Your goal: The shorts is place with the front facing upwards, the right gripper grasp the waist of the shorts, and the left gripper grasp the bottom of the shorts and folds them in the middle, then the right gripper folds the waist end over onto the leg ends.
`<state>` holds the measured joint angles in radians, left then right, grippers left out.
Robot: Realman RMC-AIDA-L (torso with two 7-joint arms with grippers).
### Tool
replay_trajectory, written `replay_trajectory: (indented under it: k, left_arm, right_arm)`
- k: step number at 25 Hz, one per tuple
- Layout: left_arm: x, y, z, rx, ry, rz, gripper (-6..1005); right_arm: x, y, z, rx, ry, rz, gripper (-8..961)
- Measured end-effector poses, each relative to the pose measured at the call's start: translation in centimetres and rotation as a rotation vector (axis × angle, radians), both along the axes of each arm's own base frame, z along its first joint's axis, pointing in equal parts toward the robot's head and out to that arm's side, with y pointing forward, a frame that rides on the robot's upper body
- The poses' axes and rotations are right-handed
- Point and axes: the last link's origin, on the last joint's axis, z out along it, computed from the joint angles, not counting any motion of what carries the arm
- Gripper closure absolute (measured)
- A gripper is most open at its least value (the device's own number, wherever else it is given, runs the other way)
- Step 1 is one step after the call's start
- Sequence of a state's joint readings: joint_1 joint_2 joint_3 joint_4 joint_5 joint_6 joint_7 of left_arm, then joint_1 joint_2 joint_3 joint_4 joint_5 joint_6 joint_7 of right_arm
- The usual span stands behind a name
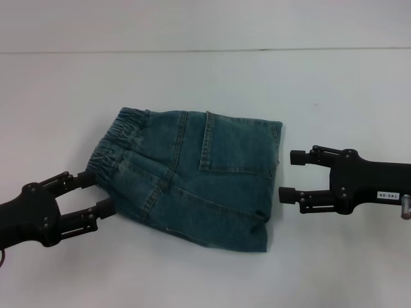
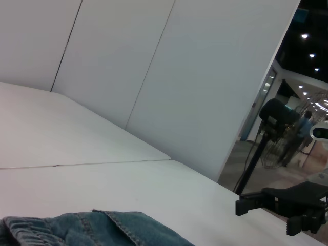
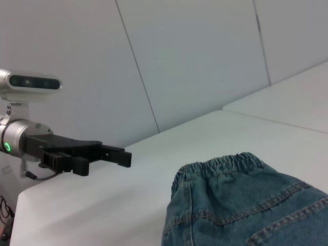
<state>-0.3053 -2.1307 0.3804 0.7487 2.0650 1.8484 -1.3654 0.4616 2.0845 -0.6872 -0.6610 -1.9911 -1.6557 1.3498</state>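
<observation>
I have the shorts (image 1: pixel 192 173) lying flat on the white table (image 1: pixel 205 77), between my two grippers. They look already doubled lengthwise, one leg over the other; that is my reading from the single narrow panel with stacked pockets.

Key relation: the long axis of the shorts runs across, from one gripper to the other. The waist of the shorts (image 1: pixel 115 144) points at the left gripper (image 1: pixel 96 192), not the right. The leg ends (image 1: pixel 273 186) face the right gripper (image 1: pixel 288 174).

Left gripper: fingers spread, tips straddling the lower corner of the waist, held well above the cloth. There is no contact. Nothing pinched.

Right gripper: fingers spread, empty, level with the hem edge, standing near it with a strip of bare table between.

The right wrist view confirms the ruffled band sits on the far side of the cloth from my right arm, toward the left gripper.

Judgement: the task gives the final fold, waist over leg ends, to the right gripper, yet the waist lies nearest the left arm. The right gripper would need to reach across the whole length of the shorts.
</observation>
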Motion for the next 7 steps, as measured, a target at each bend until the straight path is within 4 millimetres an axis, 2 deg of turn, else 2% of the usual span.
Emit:
replay_trajectory:
  k: [7]
  left_arm:
    - [0.03,-0.06,-0.16,-0.005,0.001,0.000,140]
  right_arm:
    - [0.03,-0.11,-0.17,-0.006,0.006,-0.005,-5]
